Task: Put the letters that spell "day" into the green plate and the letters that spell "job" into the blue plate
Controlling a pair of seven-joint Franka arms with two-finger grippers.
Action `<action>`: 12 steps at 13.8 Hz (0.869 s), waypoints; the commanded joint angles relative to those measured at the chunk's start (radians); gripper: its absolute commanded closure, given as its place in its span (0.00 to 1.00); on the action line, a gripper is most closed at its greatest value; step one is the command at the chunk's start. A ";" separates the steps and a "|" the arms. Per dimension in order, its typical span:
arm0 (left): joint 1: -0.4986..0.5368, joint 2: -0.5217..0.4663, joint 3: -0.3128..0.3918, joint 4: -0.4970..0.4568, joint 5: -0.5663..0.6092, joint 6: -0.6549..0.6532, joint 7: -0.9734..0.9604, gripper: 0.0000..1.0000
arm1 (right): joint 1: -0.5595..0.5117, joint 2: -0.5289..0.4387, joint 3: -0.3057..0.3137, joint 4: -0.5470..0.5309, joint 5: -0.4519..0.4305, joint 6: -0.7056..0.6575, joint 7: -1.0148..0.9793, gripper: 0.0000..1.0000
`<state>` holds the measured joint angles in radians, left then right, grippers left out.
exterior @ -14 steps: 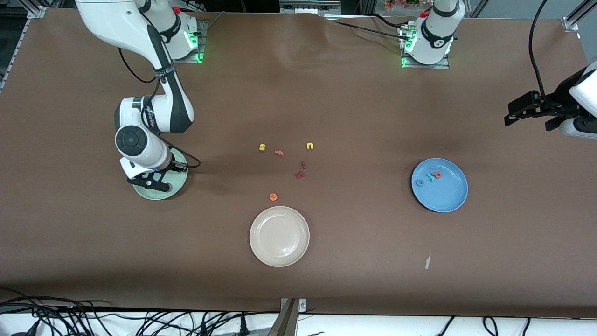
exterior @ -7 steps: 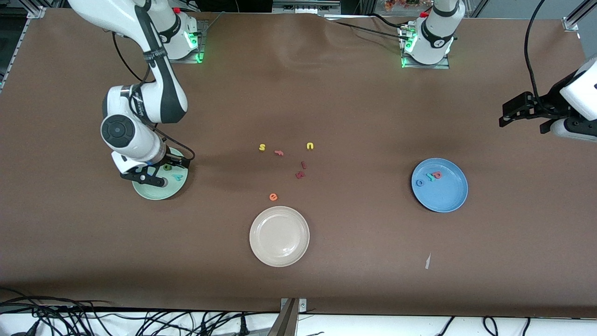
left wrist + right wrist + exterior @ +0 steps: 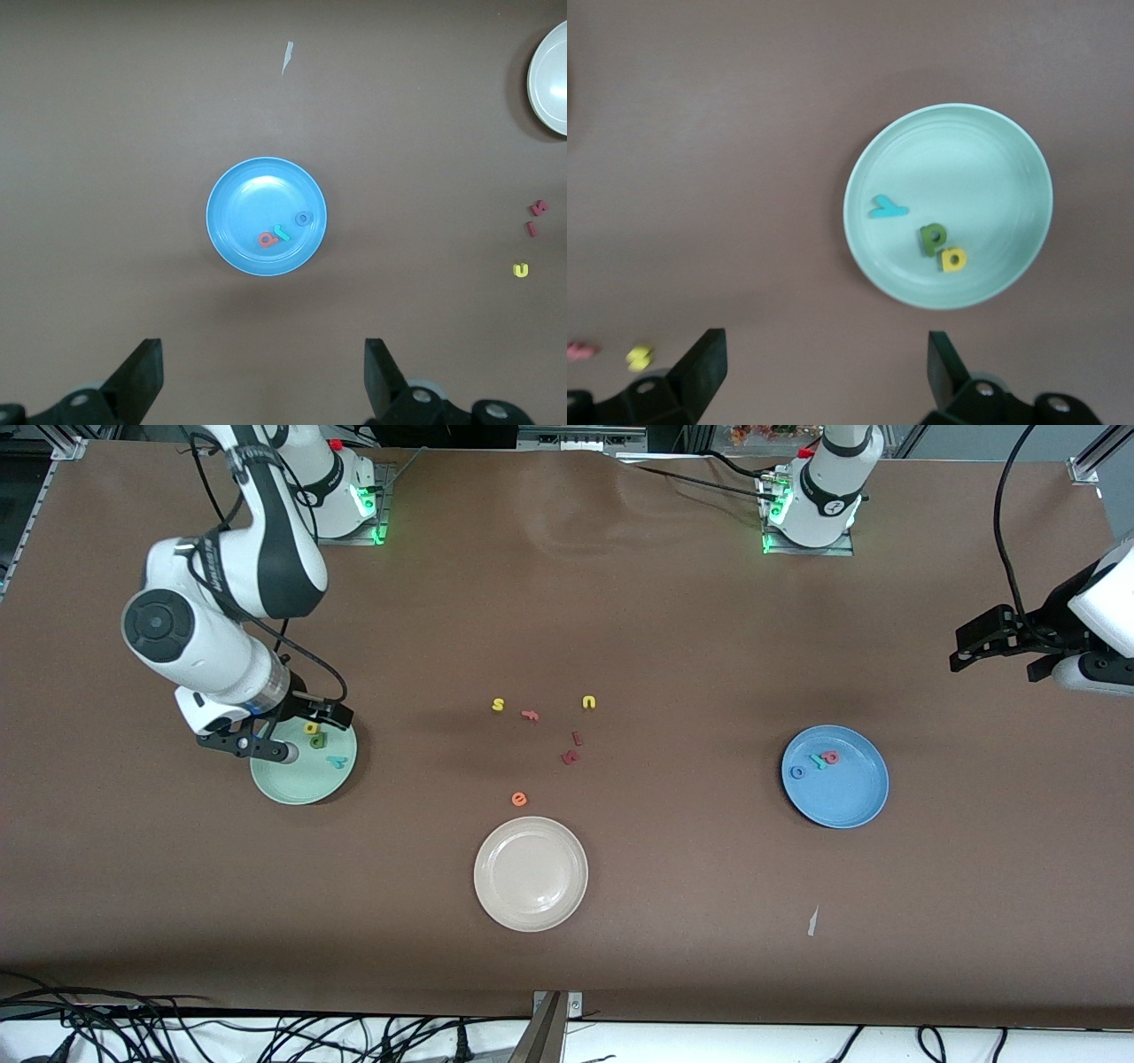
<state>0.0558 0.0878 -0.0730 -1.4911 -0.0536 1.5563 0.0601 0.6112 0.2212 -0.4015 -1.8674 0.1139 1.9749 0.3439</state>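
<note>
Hanging over the rim of the green plate (image 3: 304, 788) at the right arm's end of the counter (image 3: 673, 620), the right gripper (image 3: 266, 740) had its fingers spread apart and held nothing. Inside that plate lay the yellow round-bowled letter (image 3: 311, 728), the dark green "d" (image 3: 317, 740) touching it, and the teal "y" (image 3: 337, 761) just beside them. At mid-counter lay the unwanted letters: a yellow "s" (image 3: 498, 705), a yellow "u" (image 3: 589, 702), pink and dark red pieces (image 3: 570, 757) and an orange "e" (image 3: 519, 799), with the cream-white plate (image 3: 531, 910) nearer the camera. Toward the left arm's end, the blue plate (image 3: 842, 802) held the blue "o" (image 3: 797, 772), the teal "j" (image 3: 816, 762) and the pink-red "b" (image 3: 830, 757), close together. The left gripper (image 3: 1001, 642) waited, fingers wide apart and empty, over bare counter. Both words appeared placed, so the sorting looked finished; the likely next move called only for the right arm to lift clear without brushing the green plate.
</note>
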 commanded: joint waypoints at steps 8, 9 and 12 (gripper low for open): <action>-0.011 0.021 0.005 0.008 0.034 0.063 -0.037 0.00 | -0.027 -0.023 -0.111 0.309 0.026 -0.281 -0.161 0.00; -0.011 0.020 0.005 0.008 0.059 0.064 -0.036 0.00 | -0.071 -0.038 -0.091 0.310 0.023 -0.287 -0.163 0.00; -0.031 0.018 0.005 0.008 0.107 0.057 -0.004 0.00 | -0.238 -0.052 0.033 0.317 0.012 -0.272 -0.228 0.00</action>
<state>0.0435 0.1090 -0.0728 -1.4911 0.0103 1.6128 0.0280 0.4775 0.1839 -0.4481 -1.5617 0.1209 1.7125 0.1731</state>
